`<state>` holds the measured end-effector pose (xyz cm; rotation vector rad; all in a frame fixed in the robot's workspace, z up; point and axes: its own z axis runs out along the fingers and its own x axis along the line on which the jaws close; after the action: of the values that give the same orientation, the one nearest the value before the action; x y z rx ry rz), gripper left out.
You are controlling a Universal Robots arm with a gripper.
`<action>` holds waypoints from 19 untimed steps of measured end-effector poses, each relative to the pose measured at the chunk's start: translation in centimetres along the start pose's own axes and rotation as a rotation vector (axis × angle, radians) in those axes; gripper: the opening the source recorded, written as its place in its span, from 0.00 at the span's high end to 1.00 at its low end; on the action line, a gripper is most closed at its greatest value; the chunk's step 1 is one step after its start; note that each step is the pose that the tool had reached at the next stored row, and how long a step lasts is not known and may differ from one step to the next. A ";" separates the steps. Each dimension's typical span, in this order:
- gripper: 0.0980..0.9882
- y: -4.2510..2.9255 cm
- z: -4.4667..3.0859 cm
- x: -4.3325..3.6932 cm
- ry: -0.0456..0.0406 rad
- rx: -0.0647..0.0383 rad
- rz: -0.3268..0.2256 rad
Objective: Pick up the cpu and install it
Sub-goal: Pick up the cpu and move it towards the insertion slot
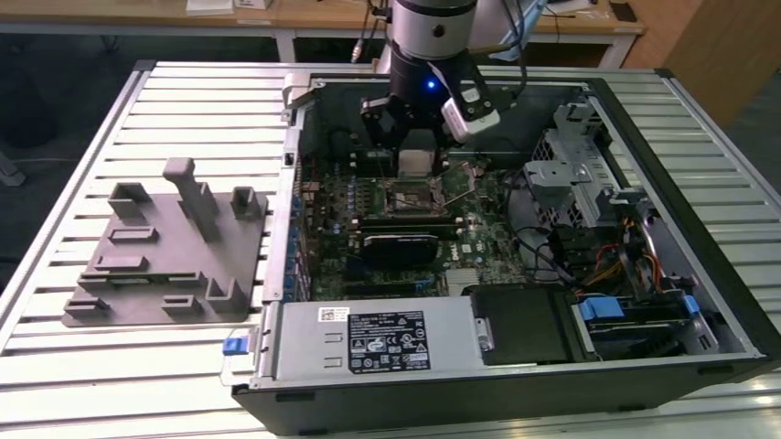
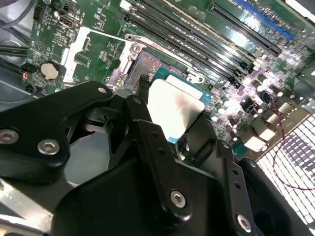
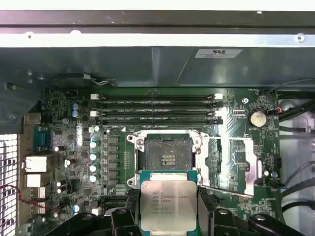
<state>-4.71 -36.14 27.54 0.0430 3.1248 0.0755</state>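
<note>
CPU (image 3: 169,205), metal top outward, is clamped by its two opposite edges between the black fingers (image 3: 132,212) of the gripper (image 1: 416,154), which is closed on it. In the first wrist view it hangs just short of the open socket (image 3: 168,156), whose bare contact field is uncovered; a metal retention frame (image 3: 231,162) lies folded open beside the socket, and the long memory slots (image 3: 155,110) run along its far side. The second wrist view looks past the gripper's linkages from the other side and shows the chip's pale top tilted over the green motherboard (image 2: 93,59), with the coin battery (image 2: 49,70) off to one side. The exterior view adds the setting: the silver arm (image 1: 433,27) drops straight down into the open computer case (image 1: 635,119), gripper pointing down at the board, the chip apart from the socket beneath it. On the exterior view's left, a grey plastic tray (image 1: 171,256) with upright posts rests on the slatted table (image 1: 196,101).
</note>
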 end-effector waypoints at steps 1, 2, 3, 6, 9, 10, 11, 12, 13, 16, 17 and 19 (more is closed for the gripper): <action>0.50 0.06 0.14 0.00 0.0000 0.000 0.000; 0.50 0.12 0.28 0.01 0.0000 0.000 0.000; 0.50 0.19 0.42 0.01 0.0000 0.000 0.000; 0.50 0.41 0.80 0.03 -0.0001 0.000 0.000; 0.50 0.65 1.13 0.04 0.0000 0.000 0.000; 0.50 0.73 1.23 0.04 -0.0001 0.000 0.000; 0.50 0.82 1.32 0.05 0.0000 0.000 0.000; 0.50 0.93 1.42 0.05 0.0000 0.000 0.000; 0.50 1.02 1.50 0.05 0.0000 0.000 0.000; 0.50 1.29 1.77 0.07 -0.0001 0.000 0.000; 0.50 1.37 1.86 0.07 -0.0001 0.000 0.000; 0.50 1.56 2.04 0.08 -0.0001 0.001 0.000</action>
<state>-4.72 -34.49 25.58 0.0430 3.1247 0.0747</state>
